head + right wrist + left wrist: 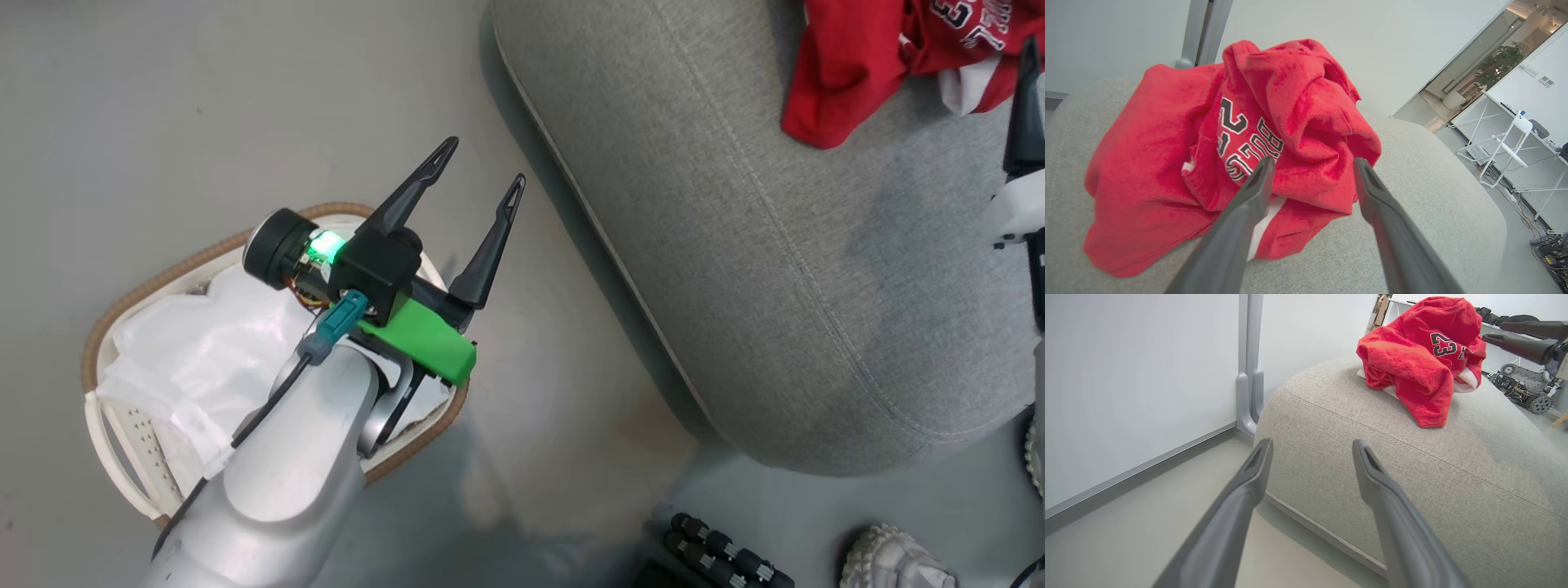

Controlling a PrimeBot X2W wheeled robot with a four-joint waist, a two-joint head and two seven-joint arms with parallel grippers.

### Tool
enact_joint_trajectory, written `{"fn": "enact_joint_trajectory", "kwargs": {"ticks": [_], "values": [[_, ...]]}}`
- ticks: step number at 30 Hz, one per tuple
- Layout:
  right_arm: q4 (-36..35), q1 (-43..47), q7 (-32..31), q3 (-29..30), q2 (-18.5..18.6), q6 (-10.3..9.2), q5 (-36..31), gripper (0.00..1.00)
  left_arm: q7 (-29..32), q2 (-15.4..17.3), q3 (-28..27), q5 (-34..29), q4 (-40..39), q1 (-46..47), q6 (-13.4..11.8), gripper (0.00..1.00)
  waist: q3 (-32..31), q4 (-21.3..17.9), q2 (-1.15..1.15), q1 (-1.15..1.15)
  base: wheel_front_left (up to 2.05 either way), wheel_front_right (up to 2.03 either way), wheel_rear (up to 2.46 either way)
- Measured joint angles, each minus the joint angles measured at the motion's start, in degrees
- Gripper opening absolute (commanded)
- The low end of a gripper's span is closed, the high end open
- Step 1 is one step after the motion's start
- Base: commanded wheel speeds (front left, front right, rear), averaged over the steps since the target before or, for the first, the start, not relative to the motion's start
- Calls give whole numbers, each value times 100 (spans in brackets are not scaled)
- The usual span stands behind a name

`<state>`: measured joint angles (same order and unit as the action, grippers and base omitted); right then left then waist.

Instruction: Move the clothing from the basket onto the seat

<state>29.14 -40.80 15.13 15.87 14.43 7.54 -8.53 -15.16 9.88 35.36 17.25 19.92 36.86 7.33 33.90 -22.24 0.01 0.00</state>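
The crumpled red, white-trimmed clothing lies on the big grey fabric seat, so both pincers gape empty: right gripper close by it, left gripper above the white oval plastic basket.

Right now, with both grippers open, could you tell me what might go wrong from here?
The right gripper, open, sits right by the clothing on the seat; pulling back could snag a fold and drag it. The left gripper and its arm hide part of the basket, so a garment left there could be missed.
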Motion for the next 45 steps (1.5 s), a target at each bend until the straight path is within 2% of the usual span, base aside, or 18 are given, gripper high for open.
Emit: {"fn": "enact_joint_trajectory", "kwargs": {"ticks": [8, 15, 31, 45], "values": [[-590, 435, 1, -450, -96, -1, 298, 100, 0, -186, -541, -24, 22, -421, 0, 100, -590, 89, 0, 0, 0, 0, 0], [-787, 708, 1, -931, -190, -1, 590, 100, 0, -268, -949, -82, 34, -843, 0, 100, -1085, 291, 0, -1, 0, 0, 0], [-703, 1384, 1, -1718, -578, -1, 1057, 100, 0, -537, -2209, -321, 293, -1800, 0, 100, -1946, 1276, 0, -1, 0, 0, 0], [-463, 2280, 1, -1808, -942, -1, 1199, 100, 0, -670, -3142, -517, 479, -2894, -9, 100, -2885, 1889, -1, -1, 0, 0, 0]]}}
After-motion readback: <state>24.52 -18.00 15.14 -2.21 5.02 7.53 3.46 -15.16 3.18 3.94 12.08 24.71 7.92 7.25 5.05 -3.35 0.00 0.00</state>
